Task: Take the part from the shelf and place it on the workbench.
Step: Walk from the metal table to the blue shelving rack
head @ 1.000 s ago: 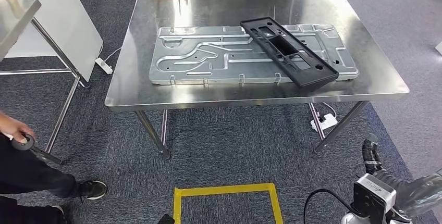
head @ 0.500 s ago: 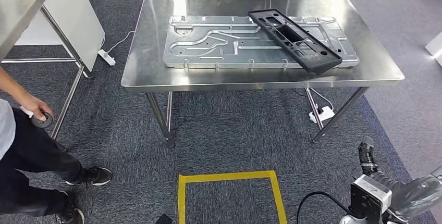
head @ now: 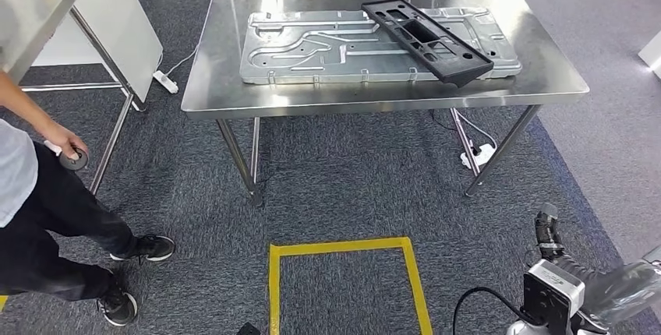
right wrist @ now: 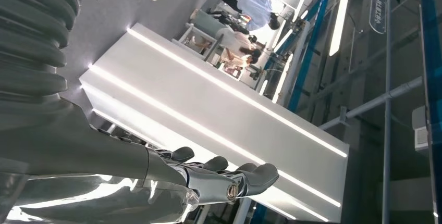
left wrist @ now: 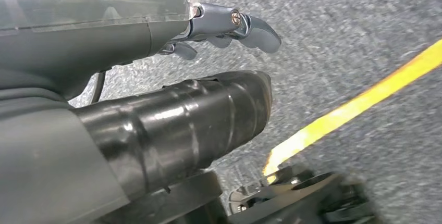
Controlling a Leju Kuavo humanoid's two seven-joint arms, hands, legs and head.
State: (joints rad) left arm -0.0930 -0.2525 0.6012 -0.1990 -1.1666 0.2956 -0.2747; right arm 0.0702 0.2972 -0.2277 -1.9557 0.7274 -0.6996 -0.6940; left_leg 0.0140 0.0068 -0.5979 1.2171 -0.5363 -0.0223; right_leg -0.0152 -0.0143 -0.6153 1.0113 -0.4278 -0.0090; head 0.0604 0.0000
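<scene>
A long black plastic part [head: 425, 39] lies slanted across a large pressed silver metal panel [head: 312, 47] on the steel workbench [head: 226, 86], in the upper half of the head view. My right hand [head: 549, 230] points up at the bottom right, far from the bench, over the carpet. In the right wrist view the right hand [right wrist: 224, 174] has its fingers stretched out and holds nothing. My left hand [left wrist: 229, 26] hangs over grey carpet with its fingers spread, and it holds nothing.
A person stands at the left edge with a dark controller [head: 74, 160] in one hand. A yellow tape square [head: 343, 248] marks the carpet before me. A second steel table [head: 31, 8], a white board [head: 117, 23] and a power strip [head: 164, 80] are at the left.
The whole view has shifted: the workbench now sits higher and more centred in the picture. The person at the left has come further into view. My right hand stays at the bottom right.
</scene>
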